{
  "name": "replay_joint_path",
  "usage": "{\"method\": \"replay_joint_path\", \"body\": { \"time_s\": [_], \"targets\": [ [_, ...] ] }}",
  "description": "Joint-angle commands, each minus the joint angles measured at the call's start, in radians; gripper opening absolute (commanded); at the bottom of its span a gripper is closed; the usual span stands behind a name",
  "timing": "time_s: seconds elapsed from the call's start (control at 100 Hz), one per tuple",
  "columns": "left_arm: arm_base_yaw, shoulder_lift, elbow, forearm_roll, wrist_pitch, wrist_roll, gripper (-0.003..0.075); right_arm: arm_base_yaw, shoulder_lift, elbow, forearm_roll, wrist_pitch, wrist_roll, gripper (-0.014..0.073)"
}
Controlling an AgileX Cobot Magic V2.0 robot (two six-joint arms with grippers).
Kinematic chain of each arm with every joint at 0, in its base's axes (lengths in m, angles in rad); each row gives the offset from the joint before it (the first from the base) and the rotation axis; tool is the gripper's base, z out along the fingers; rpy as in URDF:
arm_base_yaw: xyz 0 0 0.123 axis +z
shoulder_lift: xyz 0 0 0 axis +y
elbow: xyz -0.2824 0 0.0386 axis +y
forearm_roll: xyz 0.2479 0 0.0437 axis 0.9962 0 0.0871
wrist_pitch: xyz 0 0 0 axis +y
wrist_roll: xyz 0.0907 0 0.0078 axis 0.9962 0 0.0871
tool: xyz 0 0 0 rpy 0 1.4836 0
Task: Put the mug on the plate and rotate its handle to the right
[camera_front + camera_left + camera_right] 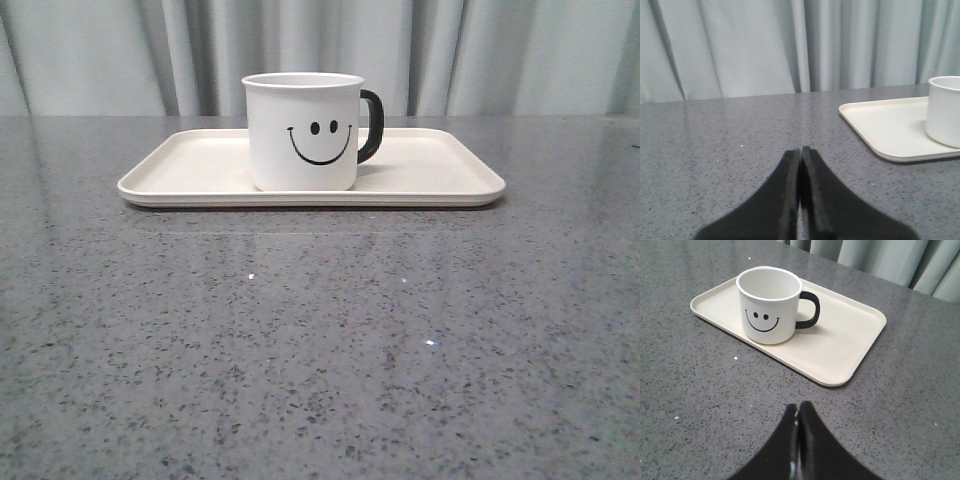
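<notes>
Mug [302,132] stands upright on the plate [190,165], about midway along the plate's length and toward its near edge, smiley face turned toward us and the handle [372,126] pointing to our right. We judge both parts of the task to be met as things lie: the mug is on the plate and its loop sticks out on the right side. Our left hand [801,152] has its fingers pressed together on nothing, low over the bench [320,350], with the plate's corner and the mug off toward our right. Our right hand [799,410] is likewise closed and empty, apart from the plate, which lies ahead of it with the handle on the side facing this arm. If any correction to the handle were wanted, we judge the right arm better placed, since the loop points its way.
</notes>
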Motion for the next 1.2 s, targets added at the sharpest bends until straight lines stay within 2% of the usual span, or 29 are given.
{"method": "replay_joint_path", "body": {
  "time_s": [0.0,0.11,0.43,1.19],
  "targets": [
    [0.037,-0.030,0.003,0.005,-0.090,0.000,-0.0019,-0.004,0.000,-0.028,0.022,-0.070,-0.002,-0.0062],
    [0.077,-0.096,0.048,0.005,-0.092,0.000,-0.0019,-0.004,0.000,-0.028,0.022,-0.070,-0.002,-0.0062],
    [0.129,-0.094,0.054,0.007,-0.055,0.000,-0.0019,-0.004,0.001,-0.028,0.022,-0.067,-0.002,-0.0062],
    [0.129,-0.094,0.054,0.007,-0.055,0.000,-0.0019,-0.004,0.001,-0.028,0.022,-0.067,-0.002,-0.0062]
  ]
}}
